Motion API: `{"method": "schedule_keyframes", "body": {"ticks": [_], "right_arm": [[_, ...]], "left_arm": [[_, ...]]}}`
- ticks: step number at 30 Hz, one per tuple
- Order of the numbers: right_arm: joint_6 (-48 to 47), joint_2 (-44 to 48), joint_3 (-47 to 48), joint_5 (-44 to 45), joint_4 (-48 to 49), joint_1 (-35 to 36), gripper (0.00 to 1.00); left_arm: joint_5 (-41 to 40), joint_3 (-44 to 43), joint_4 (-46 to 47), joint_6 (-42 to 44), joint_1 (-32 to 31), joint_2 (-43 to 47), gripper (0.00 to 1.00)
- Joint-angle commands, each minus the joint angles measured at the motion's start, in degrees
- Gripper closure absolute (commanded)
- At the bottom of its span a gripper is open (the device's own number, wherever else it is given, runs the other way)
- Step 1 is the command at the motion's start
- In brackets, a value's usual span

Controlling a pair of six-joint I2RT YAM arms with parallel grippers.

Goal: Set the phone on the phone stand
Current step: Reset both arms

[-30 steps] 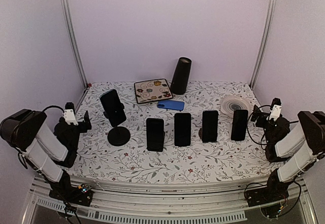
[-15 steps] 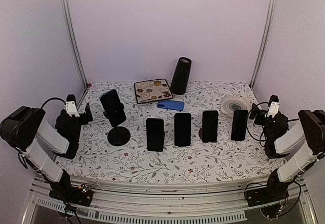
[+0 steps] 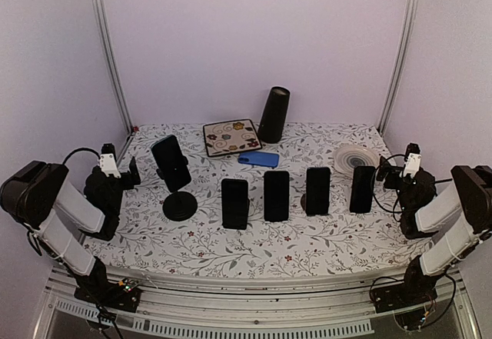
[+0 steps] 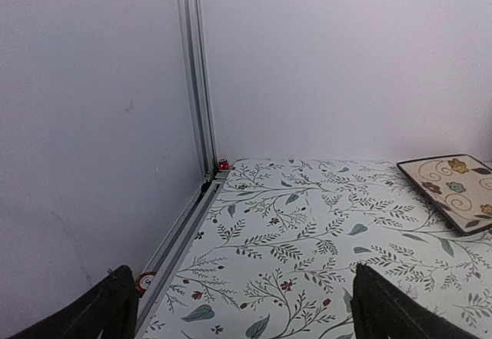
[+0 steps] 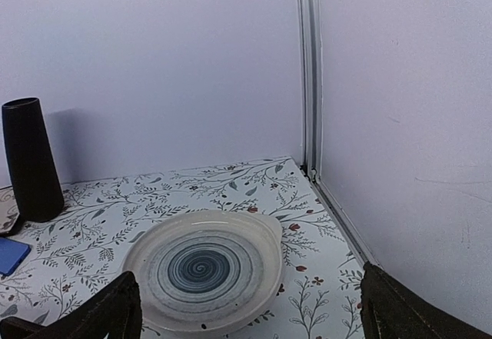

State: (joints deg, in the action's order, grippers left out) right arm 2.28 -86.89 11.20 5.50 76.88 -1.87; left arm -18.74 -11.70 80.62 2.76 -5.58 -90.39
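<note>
Toward the back of the bench (image 3: 323, 239), the top view shows a blue phone (image 3: 258, 158) lying flat, its long axis running left to right, just in front of a patterned tray (image 3: 231, 137). The phone stand (image 3: 179, 203) sits front-left of it and carries a tilted black phone (image 3: 168, 154). The left claw (image 3: 128, 173) and right claw (image 3: 386, 174) hang at opposite edges, well apart from the blue phone. Left wrist view: the fingers (image 4: 92, 312) stand wide apart, holding nothing. Right wrist view: the right claw is likewise spread and empty, with a corner of the blue phone at far left.
</note>
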Motion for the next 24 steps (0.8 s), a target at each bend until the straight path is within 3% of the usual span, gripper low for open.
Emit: {"method": "schedule_keyframes", "body": {"ticks": [1,24], "right_arm": [[-1.5,-1.0,1.8,-3.2,-1.6,0.4,0.01],[-3.4,-1.0,2.4,-5.5,-2.7,0.5,0.01]], "left_arm": [[-0.2,-0.6,-0.6,-0.2,0.5,0.6,0.03],[-0.2,-0.7,-0.6,-0.2,0.5,0.6,0.03]]}}
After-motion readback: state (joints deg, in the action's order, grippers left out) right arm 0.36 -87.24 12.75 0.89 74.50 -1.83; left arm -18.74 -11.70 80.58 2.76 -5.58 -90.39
